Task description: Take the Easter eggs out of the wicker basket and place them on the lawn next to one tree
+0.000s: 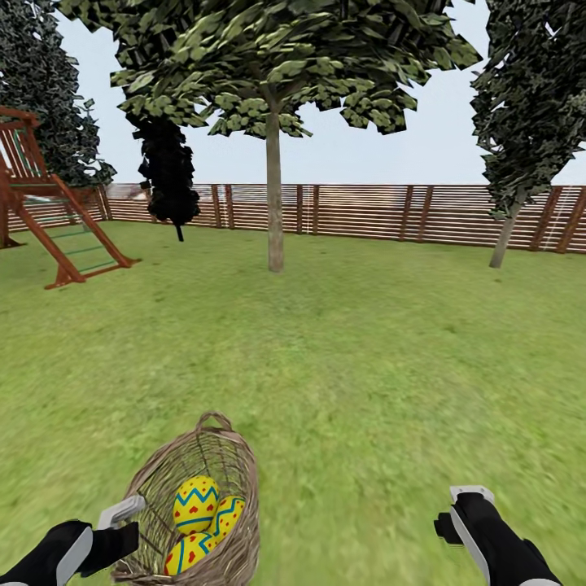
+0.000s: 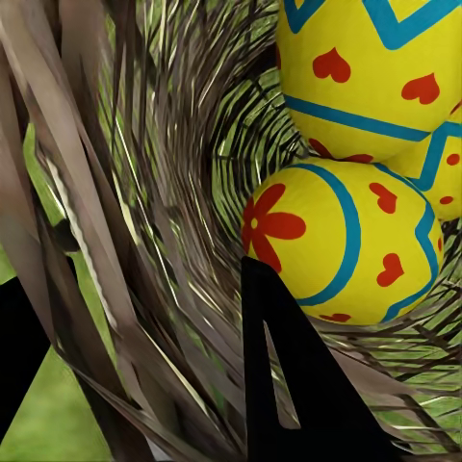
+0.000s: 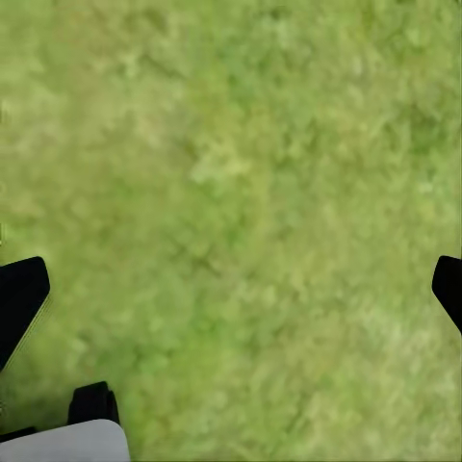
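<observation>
Left gripper (image 1: 122, 521) sits at the basket (image 1: 236, 472) rim, low in the head view. Left wrist view: one dark finger (image 2: 298, 385) inside the weave, the other at the outer side, so the wall lies between them; fingers apart, whether they pinch the wall I cannot tell. Basket tilts, mouth toward the robot. Three eggs inside: top egg (image 1: 195, 503), right egg (image 1: 228, 513), bottom egg (image 1: 187, 553), all touching. Nearest egg (image 2: 346, 245) lies just beside the inner fingertip; contact unclear. No readable writing; eggs carry blue zigzags and bands and red hearts, the nearest also a red flower.

Right gripper (image 1: 465, 511) hangs over bare lawn (image 1: 366, 350), well apart from the basket; fingers (image 3: 19, 298) spread wide, holding nothing.

Tree (image 1: 274, 203) stands far ahead, before the fence (image 1: 366, 210). Play tower (image 1: 49, 212) far left.
</observation>
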